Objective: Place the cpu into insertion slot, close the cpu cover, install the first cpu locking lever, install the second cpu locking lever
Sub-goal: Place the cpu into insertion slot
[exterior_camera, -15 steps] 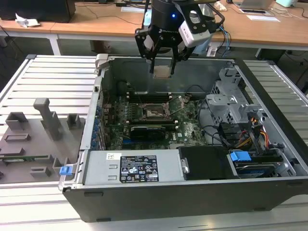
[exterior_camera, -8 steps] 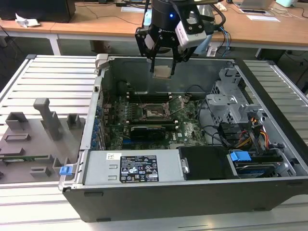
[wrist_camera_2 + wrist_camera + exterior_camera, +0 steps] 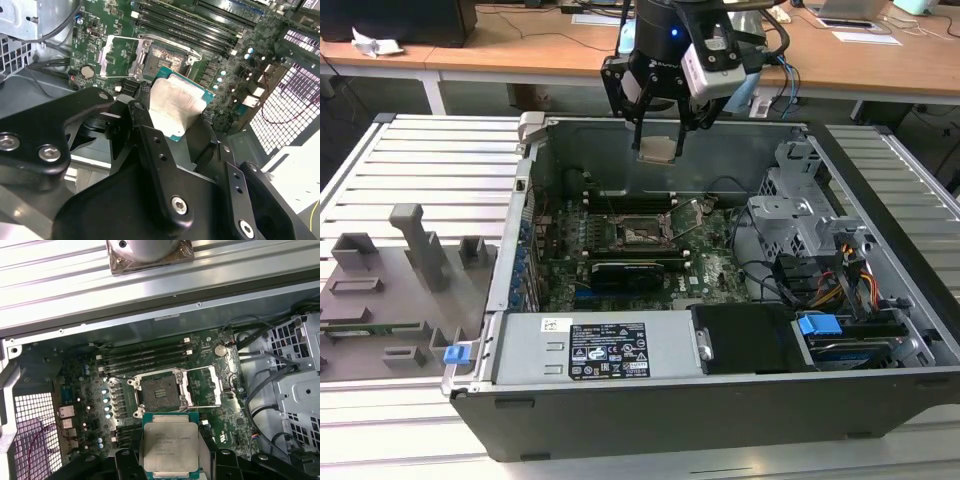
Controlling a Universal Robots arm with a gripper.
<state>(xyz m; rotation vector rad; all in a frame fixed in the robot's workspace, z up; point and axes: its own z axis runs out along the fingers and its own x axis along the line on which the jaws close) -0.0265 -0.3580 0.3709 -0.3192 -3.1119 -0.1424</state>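
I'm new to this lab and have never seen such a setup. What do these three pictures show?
A robot arm works over an open computer case that stands on a slatted metal table. The exterior view looks on from off the arm; both wrist views come from cameras riding on the arm, looking down into the case. Its jaws are shut on a small square silver chip, held in the air above the circuit board. The chip's socket is empty and its metal cover is flipped open. A grey tray of holders lies at the exterior view's left.
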